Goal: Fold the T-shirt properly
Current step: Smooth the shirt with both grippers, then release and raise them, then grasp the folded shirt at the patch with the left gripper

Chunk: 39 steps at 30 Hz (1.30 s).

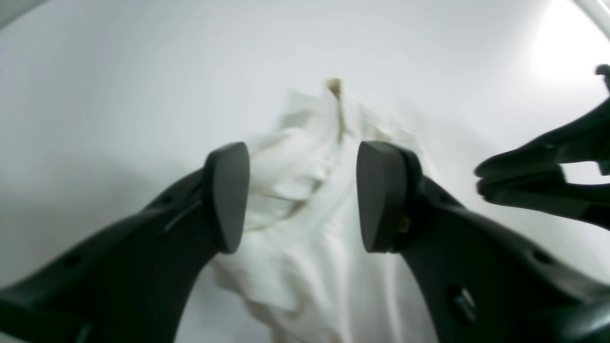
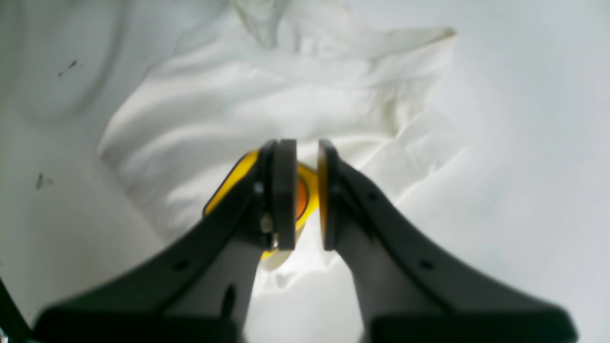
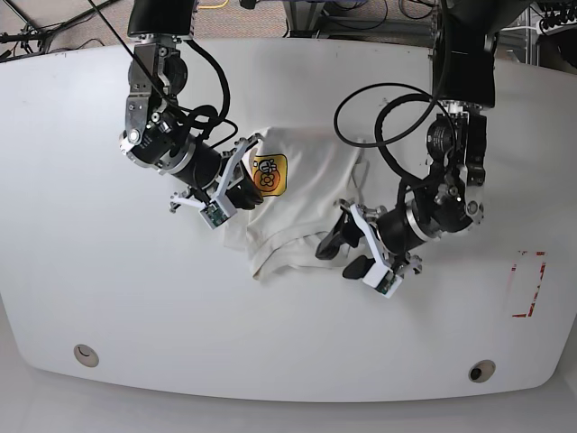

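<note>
Between both claws, crumpled T-shirt (image 3: 302, 212)

A robotics lab: white table (image 3: 72, 271), cables (image 3: 54, 18) behind it.

The T-shirt (image 3: 311, 194) is soft white cloth, matt and pretty wrinkled, with a glossy-looking yellow-orange print (image 3: 269, 174) on it. Under the shirt, the surface (image 3: 72, 234) is smooth matt white. Both tools look like matt black plastic, though it's blurry up close.
</note>
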{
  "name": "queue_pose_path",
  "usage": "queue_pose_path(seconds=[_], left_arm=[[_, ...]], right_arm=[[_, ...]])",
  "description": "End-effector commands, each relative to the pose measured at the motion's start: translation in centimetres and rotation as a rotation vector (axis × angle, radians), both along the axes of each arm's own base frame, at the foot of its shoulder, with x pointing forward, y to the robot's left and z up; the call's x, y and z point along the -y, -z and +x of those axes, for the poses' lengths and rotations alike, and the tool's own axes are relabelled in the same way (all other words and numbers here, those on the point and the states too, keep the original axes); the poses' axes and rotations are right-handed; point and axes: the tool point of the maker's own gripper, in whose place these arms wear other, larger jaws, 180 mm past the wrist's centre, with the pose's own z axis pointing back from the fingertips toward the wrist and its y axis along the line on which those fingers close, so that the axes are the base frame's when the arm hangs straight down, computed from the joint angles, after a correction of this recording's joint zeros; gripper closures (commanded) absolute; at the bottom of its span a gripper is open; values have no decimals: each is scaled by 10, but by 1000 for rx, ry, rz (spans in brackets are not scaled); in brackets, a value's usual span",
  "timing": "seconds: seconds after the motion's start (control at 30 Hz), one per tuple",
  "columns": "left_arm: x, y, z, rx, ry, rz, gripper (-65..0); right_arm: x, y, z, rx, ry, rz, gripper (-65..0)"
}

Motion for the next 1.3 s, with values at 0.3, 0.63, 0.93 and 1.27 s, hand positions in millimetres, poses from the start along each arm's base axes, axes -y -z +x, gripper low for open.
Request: queue_pose_path(seconds=[0.3,0.63,0.93,1.27], left_arm=[[17,58,-66,-165,48,-22,-331],[-4,102,-88,-256,-14,-54,-329],[-14,123,-93,-313,-34,-41,-329],[-20,125,-95,-314,-33,-21,-329]], right_arm=[[-14,13,-16,-49,9,70,-76],[-31,45,-27,-114,-21,134,-75],[-4,81,-34,-158,0,47,-75],[3,62,-38,-98,-15,11,-78]])
